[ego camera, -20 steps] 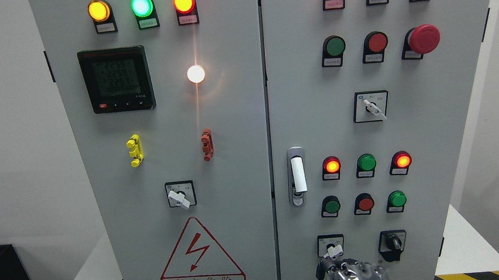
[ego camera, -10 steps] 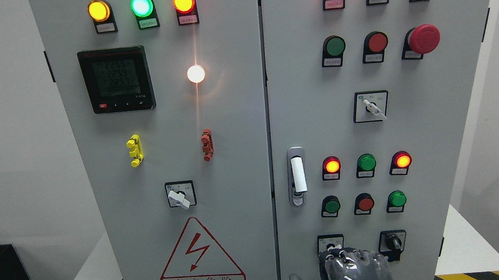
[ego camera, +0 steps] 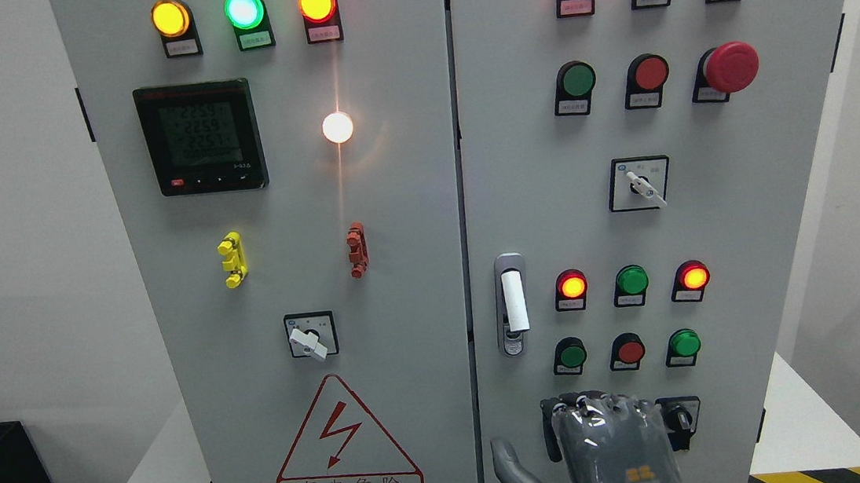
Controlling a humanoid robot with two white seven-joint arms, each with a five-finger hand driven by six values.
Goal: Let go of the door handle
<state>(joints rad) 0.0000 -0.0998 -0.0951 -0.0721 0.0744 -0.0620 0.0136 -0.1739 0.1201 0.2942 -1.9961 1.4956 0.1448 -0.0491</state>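
Note:
The door handle (ego camera: 514,301) is a white upright lever in a silver plate with a keyhole below it, at the left edge of the right cabinet door (ego camera: 718,198). My right hand (ego camera: 600,414), in a grey glove, comes up from the bottom edge well below the handle and does not touch it. Its fingers (ego camera: 611,405) are curled forward and the thumb (ego camera: 508,467) is spread out to the left. It is closed and holds nothing. It covers a selector switch on the lower panel. My left hand is out of view.
The right door carries lit red lamps (ego camera: 572,287), green and red buttons, a red emergency stop (ego camera: 729,67) and rotary switches (ego camera: 637,184). On the left door (ego camera: 405,315) are a meter (ego camera: 201,137), lamps, a switch and a lightning warning sign (ego camera: 346,447). Yellow-black striped edges mark the base.
My right hand has risen from the bottom edge along the right door, now hiding the lower selector switch; its thumb has come into view. The handle has not moved.

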